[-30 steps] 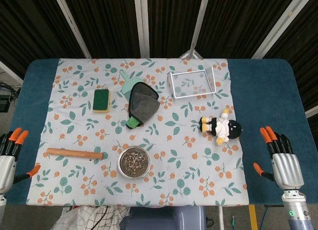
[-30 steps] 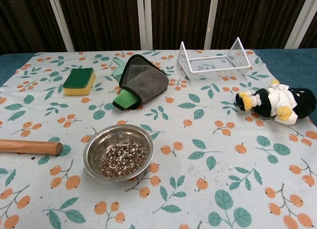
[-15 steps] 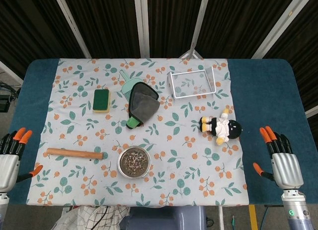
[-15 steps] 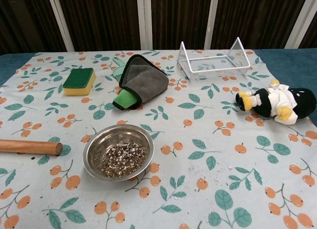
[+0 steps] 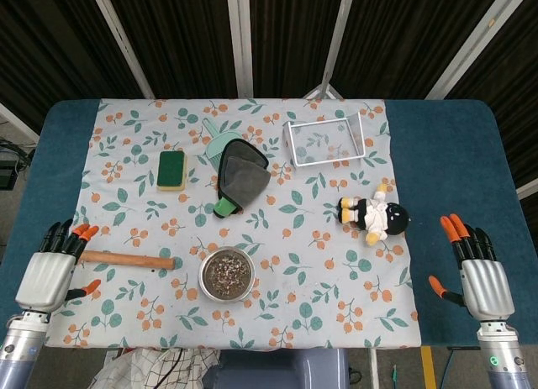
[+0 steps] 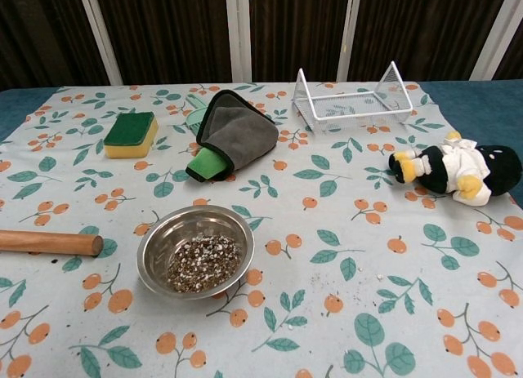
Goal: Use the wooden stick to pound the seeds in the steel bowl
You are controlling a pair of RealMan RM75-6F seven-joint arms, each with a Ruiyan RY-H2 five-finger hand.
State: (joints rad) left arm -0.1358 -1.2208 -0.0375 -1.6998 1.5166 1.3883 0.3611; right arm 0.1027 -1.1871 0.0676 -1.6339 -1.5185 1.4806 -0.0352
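The steel bowl is sitting near the front edge of the flower-patterned cloth that is covering most of the blue table, and it is holding a heap of speckled seeds. Just to the left of the bowl, apart from it, the wooden stick is lying flat on the cloth, its near end pointing toward the bowl. Further left of the bowl, at the stick's far end, the left robot hand is hovering with fingers spread and orange fingertips reaching over the cloth's edge; it is grasping nothing, and whether it is touching the stick's end cannot be told. Well to the right of the bowl, beyond the cloth and over the bare blue table, the right robot hand is held palm-down with fingers extended and apart, also released and empty. Behind the bowl, a grey cloth is draping over a green dustpan-like scoop, whose handle end is poking out away from the bowl. Behind and to the left of the bowl a green-and-yellow sponge is resting flat. Behind and to the right, a white wire rack is standing near the cloth's far edge, and nearer, to the bowl's right, a black-and-white plush toy is lying on its side.
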